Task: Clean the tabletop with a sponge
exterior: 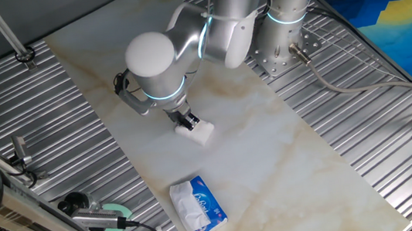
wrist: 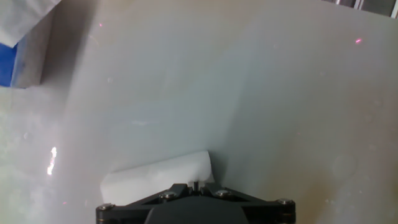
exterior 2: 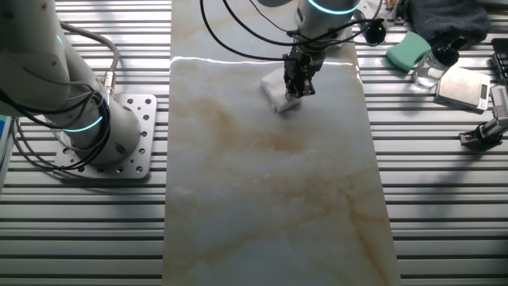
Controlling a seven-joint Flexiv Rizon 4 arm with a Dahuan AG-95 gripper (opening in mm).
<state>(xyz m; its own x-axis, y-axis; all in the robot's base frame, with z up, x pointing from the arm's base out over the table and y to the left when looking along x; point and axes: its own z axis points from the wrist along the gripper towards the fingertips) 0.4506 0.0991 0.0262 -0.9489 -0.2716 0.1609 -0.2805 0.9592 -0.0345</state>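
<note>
The sponge (exterior: 201,132) is a small white block lying on the white marble-look tabletop (exterior: 273,154) near its middle. My gripper (exterior: 188,122) points down onto it, fingers closed on its top. From the other side the sponge (exterior 2: 276,90) pokes out to the left of the dark fingers (exterior 2: 300,77). In the hand view the sponge (wrist: 158,177) sits just ahead of the black gripper body, pressed against the slab (wrist: 249,93).
A blue-and-white tissue pack (exterior: 198,205) lies on the slab nearer the camera, also at the hand view's corner (wrist: 18,56). Ribbed metal (exterior: 51,117) flanks the slab. A green object and clutter (exterior 2: 409,49) sit off it. A second arm's base (exterior 2: 87,127) stands beside.
</note>
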